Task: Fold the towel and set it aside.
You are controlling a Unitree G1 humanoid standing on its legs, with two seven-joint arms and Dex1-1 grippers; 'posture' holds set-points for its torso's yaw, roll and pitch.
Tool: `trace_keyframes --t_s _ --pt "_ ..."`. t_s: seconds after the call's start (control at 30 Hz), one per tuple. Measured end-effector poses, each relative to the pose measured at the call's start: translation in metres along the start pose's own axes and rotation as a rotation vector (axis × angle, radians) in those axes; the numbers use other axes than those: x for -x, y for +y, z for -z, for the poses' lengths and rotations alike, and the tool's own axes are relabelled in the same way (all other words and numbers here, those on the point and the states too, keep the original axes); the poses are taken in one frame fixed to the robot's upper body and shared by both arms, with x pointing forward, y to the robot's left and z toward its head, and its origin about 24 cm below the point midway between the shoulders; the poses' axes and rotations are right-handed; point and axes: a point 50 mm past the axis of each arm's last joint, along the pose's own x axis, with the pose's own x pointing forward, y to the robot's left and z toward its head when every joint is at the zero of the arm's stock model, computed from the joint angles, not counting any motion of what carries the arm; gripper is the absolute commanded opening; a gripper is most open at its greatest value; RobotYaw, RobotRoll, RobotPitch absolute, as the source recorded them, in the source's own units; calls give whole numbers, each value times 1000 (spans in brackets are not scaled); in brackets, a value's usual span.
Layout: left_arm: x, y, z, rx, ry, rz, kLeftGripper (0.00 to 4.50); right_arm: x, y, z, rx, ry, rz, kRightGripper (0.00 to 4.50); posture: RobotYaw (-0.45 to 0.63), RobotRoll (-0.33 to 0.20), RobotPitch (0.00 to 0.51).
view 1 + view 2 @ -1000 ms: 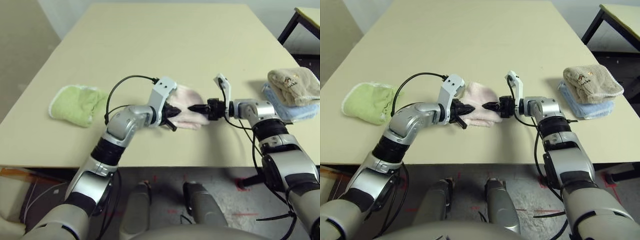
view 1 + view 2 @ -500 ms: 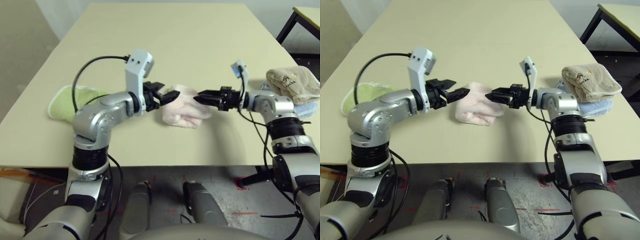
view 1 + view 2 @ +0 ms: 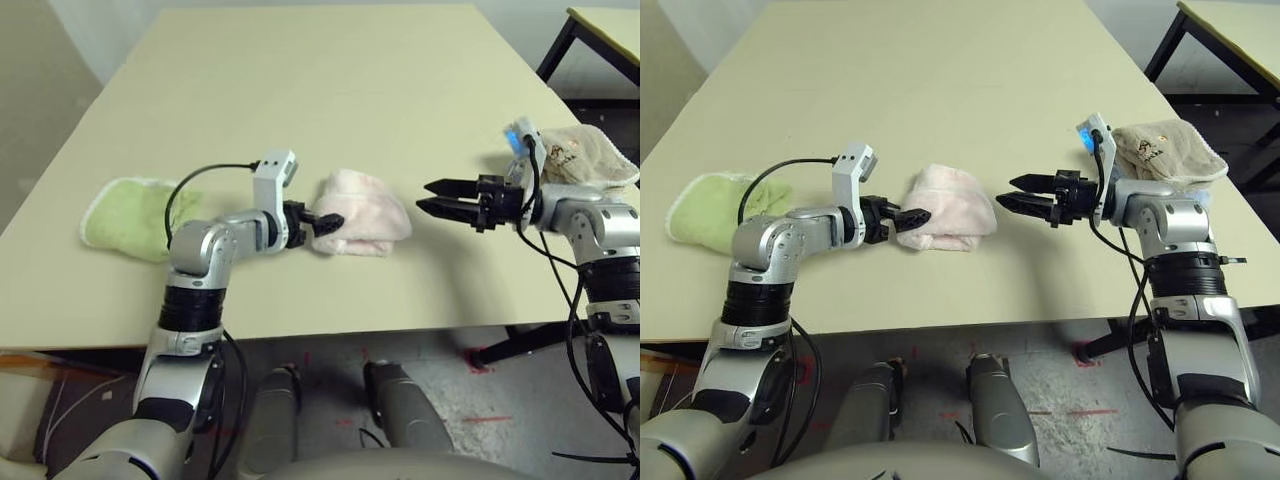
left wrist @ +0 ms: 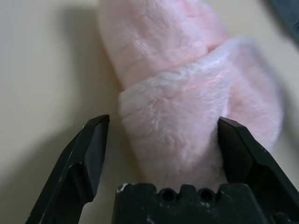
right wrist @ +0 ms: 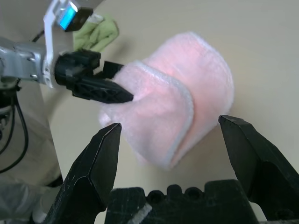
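Near the middle of the table's [image 3: 300, 80] front half, the towel [image 3: 362, 212] lies folded, the left gripper's [image 3: 322, 222] open jaws straddling its end and the right gripper [image 3: 437, 197] open nearby, so the robot should clamp squarely before shifting it.

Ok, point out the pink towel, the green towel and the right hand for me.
pink towel [image 3: 362, 212], left eye view, middle of its folded top.
green towel [image 3: 125, 212], left eye view, centre of the cloth.
right hand [image 3: 432, 197], left eye view, between its open fingertips.
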Motion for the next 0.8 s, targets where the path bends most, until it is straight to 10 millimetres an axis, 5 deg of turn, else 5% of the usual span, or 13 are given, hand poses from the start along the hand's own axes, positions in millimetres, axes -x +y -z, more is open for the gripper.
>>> trace_keyframes --t_s 0.27,0.37,0.63,0.8 --pt "-14 -14 6 91 43 80 4295 22 -3 17 102 70 72 4500 -7 0 103" --pt "-16 -17 12 104 51 88 3554 22 -5 18 134 69 83 4500 3 0 97" --pt "2 -13 1 78 -137 -16 380 8 -10 11 176 36 64 4500 76 0 103" --pt "38 -6 -18 81 -396 -156 27 -1 -13 2 200 12 21 4500 141 0 121"
